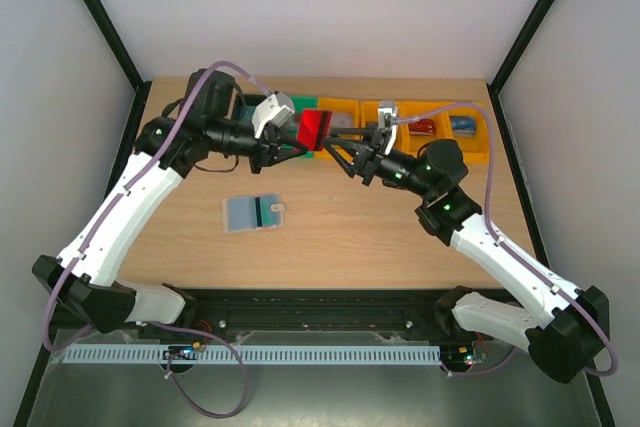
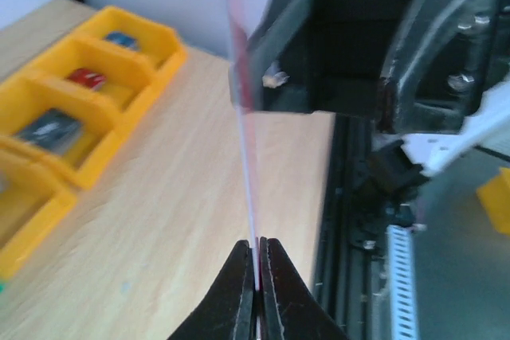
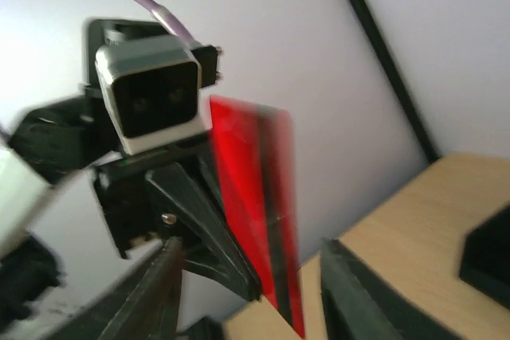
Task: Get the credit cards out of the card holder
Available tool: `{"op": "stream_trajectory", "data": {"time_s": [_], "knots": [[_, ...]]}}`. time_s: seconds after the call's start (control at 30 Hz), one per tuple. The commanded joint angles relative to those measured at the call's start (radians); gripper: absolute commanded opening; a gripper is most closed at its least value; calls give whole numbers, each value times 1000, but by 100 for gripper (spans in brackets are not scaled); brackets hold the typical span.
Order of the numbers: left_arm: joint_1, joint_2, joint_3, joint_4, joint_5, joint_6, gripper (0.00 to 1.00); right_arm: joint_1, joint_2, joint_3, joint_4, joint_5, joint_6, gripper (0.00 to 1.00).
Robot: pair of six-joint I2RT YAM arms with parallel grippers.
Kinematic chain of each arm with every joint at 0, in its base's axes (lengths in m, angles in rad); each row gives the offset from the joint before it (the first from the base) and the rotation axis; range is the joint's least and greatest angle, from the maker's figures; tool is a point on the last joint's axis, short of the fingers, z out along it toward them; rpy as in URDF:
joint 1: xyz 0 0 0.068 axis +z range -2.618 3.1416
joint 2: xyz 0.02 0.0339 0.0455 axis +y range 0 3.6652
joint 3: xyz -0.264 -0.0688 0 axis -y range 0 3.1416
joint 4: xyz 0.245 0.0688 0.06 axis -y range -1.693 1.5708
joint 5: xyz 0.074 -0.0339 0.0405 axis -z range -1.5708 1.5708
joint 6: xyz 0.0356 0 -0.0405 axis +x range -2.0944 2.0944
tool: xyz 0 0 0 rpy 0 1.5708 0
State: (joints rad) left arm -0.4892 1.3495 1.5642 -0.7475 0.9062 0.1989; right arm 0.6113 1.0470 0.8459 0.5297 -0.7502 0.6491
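A red credit card (image 1: 314,129) hangs in the air above the back of the table, and my left gripper (image 1: 299,148) is shut on its left edge. The left wrist view shows that card edge-on (image 2: 245,165), pinched between the closed jaws of the left gripper (image 2: 256,254). My right gripper (image 1: 339,156) faces it from the right with its jaws apart. In the right wrist view the red card (image 3: 255,212) stands between the spread fingers of the right gripper (image 3: 251,276), which do not grip it. The card holder (image 1: 252,212) lies open on the table, away from both grippers.
A row of orange bins (image 1: 400,125) runs along the back edge, holding a red card (image 1: 421,127), a blue card (image 1: 461,127) and a grey card (image 1: 345,122). The left wrist view shows the same orange bins (image 2: 80,93). A green bin edge (image 1: 318,153) shows under the grippers.
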Motion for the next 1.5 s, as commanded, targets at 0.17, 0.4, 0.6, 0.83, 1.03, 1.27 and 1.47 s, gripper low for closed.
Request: {"op": "stream_trajectory", "data": {"time_s": [0.17,0.4,0.6,0.83,1.03,1.27,1.47], "knots": [[-73,-24,-31,48,-945,222,2,-3,-61,139,-393,327,-93,68],[-270,10,-66,208,-1592,472,2,-33,-1,187,-392,384,198,80],[-341,28,-127,359,-1807,687,2,-34,30,282,-484,430,133,80],[-393,-7,-265,823,-1993,1227,2,-53,66,393,-535,370,138,85],[-498,-103,-589,1615,-1884,1896,2,-53,114,404,-392,229,235,99],[-558,-84,-611,1850,-1793,2071,2,-52,134,358,-289,154,301,99],[-564,-64,-633,1913,-1754,2111,2,-47,142,306,-213,102,349,99]]}}
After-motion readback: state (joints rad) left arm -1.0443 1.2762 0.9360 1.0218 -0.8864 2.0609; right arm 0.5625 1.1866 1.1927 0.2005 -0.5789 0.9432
